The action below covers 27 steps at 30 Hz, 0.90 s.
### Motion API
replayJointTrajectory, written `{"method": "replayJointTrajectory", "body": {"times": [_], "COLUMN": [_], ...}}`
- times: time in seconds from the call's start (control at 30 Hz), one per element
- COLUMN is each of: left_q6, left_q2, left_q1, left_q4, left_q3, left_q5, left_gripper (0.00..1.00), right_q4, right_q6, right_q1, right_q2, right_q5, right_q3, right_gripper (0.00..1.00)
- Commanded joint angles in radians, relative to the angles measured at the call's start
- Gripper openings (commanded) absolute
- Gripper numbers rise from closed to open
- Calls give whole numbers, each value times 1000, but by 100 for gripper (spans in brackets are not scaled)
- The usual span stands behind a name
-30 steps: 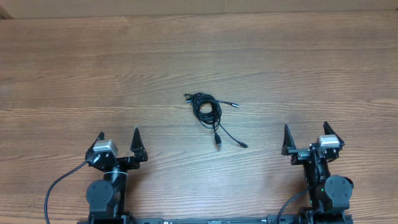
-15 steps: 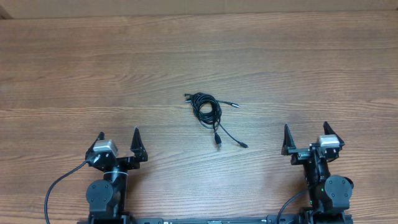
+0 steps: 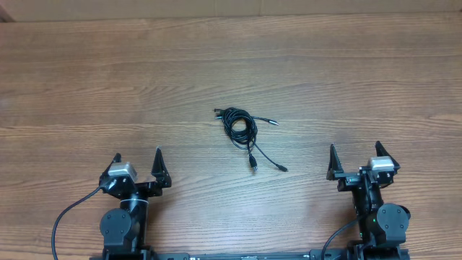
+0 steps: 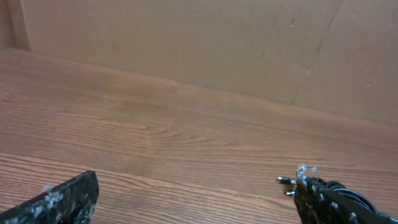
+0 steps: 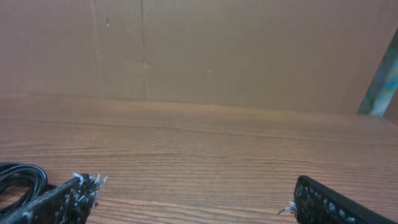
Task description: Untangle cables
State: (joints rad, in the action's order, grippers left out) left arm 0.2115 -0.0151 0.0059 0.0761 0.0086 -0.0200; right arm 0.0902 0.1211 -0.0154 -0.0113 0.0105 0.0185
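The cables (image 3: 242, 126) lie as a small bundle of thin black loops in the middle of the wooden table, with plug ends trailing toward the front right. My left gripper (image 3: 137, 160) rests open near the front left, well apart from the bundle. My right gripper (image 3: 354, 153) rests open near the front right, also apart from it. In the left wrist view, two small plug tips of the cables (image 4: 286, 182) show just beside my right-hand finger. In the right wrist view, a loop of the cables (image 5: 18, 177) shows at the far left. Nothing sits between either pair of fingers.
The wooden table (image 3: 108, 72) stretches out around the bundle. A brown cardboard wall (image 5: 236, 50) stands along the far edge. Both arm bases, with their thick black cables (image 3: 68, 217), sit at the front edge.
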Motion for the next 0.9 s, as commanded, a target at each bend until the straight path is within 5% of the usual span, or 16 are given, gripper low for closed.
{"method": "replayJointTrajectory", "body": {"times": [0.0,0.33,0.5,0.87], "left_q6": [20,-13,-79,-198], "left_q2": [6,6,-1,-314], "left_q1": [-6,-6,-6,-6], "left_q4": [-1,-52,74,568], "left_q3": [-3,-1,108,745], "left_q5": [-13,-27,13,115], "left_gripper": [100,100,100,100], "right_q4": [-6,-6,-6,-6], "right_q6": [4,4,4,4], "right_q1": [-5,-5,-5,-5], "right_q2": [8,8,8,8], "right_q5": [-10,-10,-10,-10], "right_q3": [-11,-11,-11,-11], "right_gripper": [100,100,100,100]}}
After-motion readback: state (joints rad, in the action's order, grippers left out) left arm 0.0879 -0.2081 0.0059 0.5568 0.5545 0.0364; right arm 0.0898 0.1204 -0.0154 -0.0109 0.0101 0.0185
